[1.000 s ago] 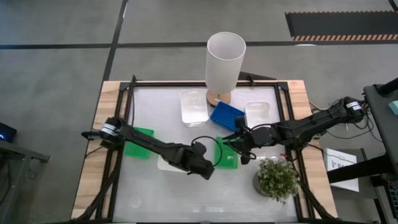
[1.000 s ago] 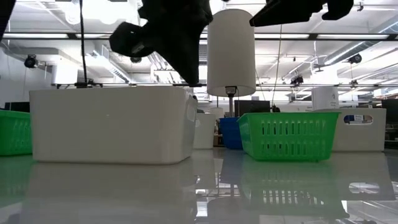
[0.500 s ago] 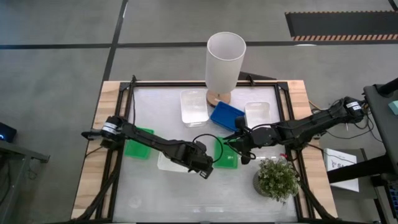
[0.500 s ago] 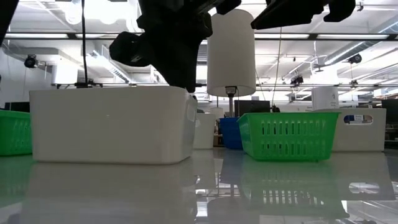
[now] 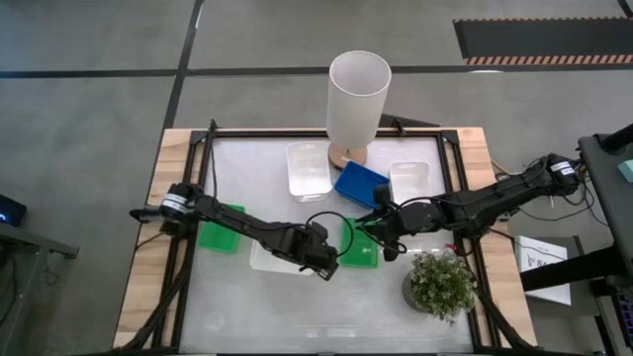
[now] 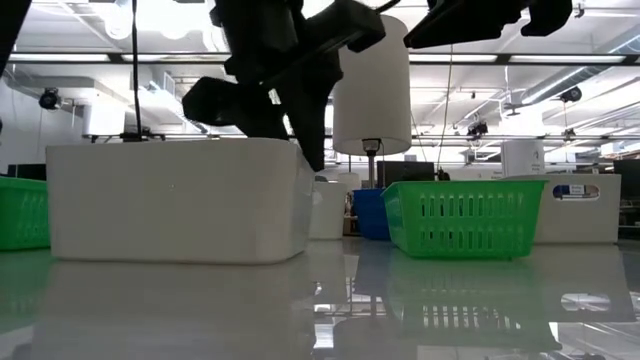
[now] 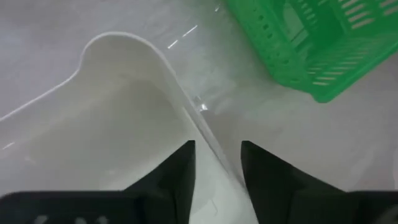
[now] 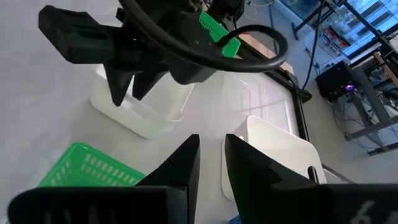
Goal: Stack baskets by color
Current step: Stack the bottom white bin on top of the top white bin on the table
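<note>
Your left claw [image 7: 217, 165] sits over the right end wall of the white basket [image 5: 269, 259] at desk [image 5: 247, 307] centre-near, one finger inside, one outside. Fingers are parted, with gaps to the wall, so nothing is gripped. The basket rests flat on the desk.

Your right claw [image 8: 211, 158] hovers above the slotted green basket [image 5: 360, 247], just right of the white one. Fingers narrowly apart, holding nothing.

Other baskets: green [image 5: 220, 229] at the left edge, blue [image 5: 360, 183] and two white ones [image 5: 308, 170] [image 5: 409, 180] farther back.
</note>
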{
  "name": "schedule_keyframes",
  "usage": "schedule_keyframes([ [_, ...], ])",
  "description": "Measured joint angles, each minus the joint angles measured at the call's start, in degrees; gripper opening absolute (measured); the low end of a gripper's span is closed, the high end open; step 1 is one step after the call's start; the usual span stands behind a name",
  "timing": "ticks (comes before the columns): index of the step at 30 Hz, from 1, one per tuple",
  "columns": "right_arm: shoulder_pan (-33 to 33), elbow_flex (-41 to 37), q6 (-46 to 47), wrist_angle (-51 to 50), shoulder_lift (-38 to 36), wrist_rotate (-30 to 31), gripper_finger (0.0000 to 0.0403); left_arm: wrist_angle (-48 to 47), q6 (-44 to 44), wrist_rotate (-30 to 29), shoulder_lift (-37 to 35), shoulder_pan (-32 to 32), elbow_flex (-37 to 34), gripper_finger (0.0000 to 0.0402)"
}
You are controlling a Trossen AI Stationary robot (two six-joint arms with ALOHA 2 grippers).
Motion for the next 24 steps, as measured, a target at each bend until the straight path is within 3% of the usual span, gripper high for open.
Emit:
schedule_keyframes([
  [7, 0.00, 0.00, 0.06, -0.14, 0.00, 0.00, 0.0068, 1.21, 2.70, 0.45, 0.00, -0.48, -1.07, 0.0009],
  [14, 0.00, 0.00, 0.20, -1.31, 0.00, 0.02, 0.0068, 0.02, 6.32, 1.13, -1.44, -2.57, -0.48, 0.0001],
  [20, 0.02, 0.00, 0.20, -1.33, 0.00, 0.04, 0.0068, -1.23, 24.30, 7.72, -5.46, -6.82, 0.71, 0.0000],
  [24, 0.02, 0.00, -0.02, -2.35, -0.03, 0.04, 0.0068, -8.58, 31.80, 8.71, -8.57, -8.58, 2.64, 0.0000],
])
